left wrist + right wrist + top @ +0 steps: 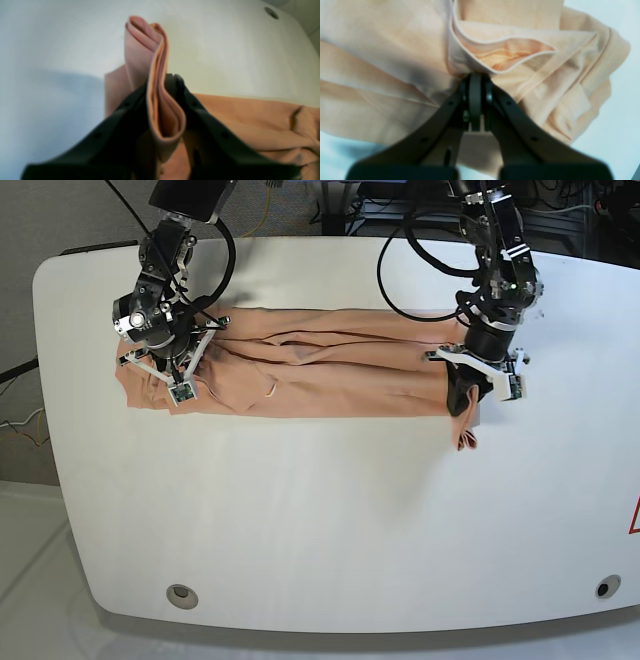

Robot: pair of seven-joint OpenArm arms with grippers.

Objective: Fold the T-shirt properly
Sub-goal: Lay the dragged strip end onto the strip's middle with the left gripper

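A soft peach T-shirt (pixel 320 370), folded into a long band, is laid on the smooth white surface (pixel 330 510); each end is clamped by the left hand (pixel 162 82) and right hand (pixel 475 77).

table (pixel 330 510): white, rounded corners | floor (pixel 25 580): pale | cables (pixel 20 425): at left edge

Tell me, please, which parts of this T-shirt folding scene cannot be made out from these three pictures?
- Base view: the right gripper fingertips, hidden by its own wrist.
- Base view: the table under the T-shirt, covered by fabric.
- Left wrist view: the T-shirt's far end, cut off by the right edge; the left gripper is blurred.
- Right wrist view: fabric layers at the pinch, too blurred to count.
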